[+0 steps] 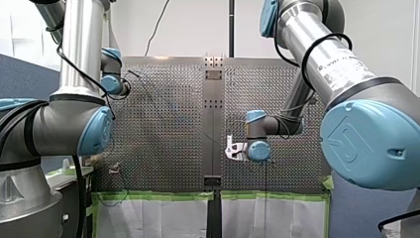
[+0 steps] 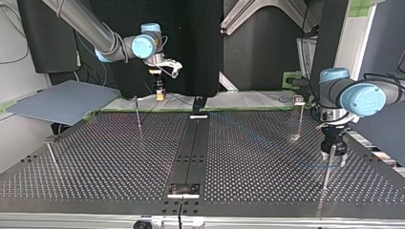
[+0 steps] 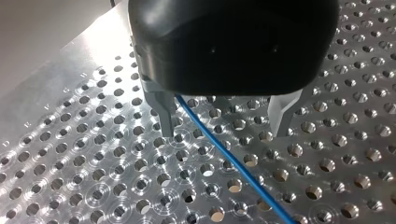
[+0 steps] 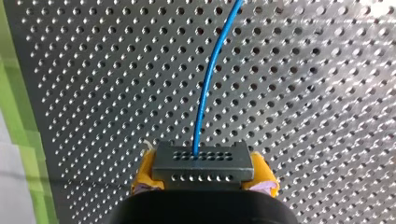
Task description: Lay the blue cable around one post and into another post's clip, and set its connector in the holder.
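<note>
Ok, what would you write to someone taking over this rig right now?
My right gripper: shut on the connector, held above the table.
My left gripper: open, low over the table, blue cable running loose between its fingers.
Done: connector in grasp.
Left: cable round a post, into another's clip, connector into the holder, which I cannot pick out.

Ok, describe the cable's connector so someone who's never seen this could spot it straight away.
Over the perforated table, find my right gripper with its yellow pads. Clamped between them is the connector: a small grey block with two rows of tiny holes, from which the blue cable runs out.
</note>
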You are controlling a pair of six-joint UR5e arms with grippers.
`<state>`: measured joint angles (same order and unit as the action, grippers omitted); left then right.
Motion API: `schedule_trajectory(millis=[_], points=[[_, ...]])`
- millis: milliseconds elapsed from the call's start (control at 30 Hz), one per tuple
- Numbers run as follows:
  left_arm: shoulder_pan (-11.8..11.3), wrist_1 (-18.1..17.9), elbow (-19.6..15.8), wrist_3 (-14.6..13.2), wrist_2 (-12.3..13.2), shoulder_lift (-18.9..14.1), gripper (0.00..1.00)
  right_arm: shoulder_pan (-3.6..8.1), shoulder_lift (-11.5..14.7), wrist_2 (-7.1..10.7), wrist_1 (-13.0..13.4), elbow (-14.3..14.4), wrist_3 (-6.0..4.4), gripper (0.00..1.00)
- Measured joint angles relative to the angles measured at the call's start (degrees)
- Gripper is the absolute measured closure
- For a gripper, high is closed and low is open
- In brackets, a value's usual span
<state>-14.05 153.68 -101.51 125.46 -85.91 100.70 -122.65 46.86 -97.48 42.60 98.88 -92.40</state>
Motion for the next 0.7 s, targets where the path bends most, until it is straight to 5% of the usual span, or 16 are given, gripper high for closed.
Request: schedule_trajectory(millis=[300, 700], points=[[0.1, 0.0, 0.0, 0.0, 0.0, 0.0, 0.0, 1.82, -0.1, 0.09, 4.0, 3.6, -0.9, 1.0], [0.2, 0.2, 0.0, 0.0, 0.0, 0.0, 0.0, 4.84, -0.3, 0.11, 6.6, 6.2, -0.82, 1.0]])
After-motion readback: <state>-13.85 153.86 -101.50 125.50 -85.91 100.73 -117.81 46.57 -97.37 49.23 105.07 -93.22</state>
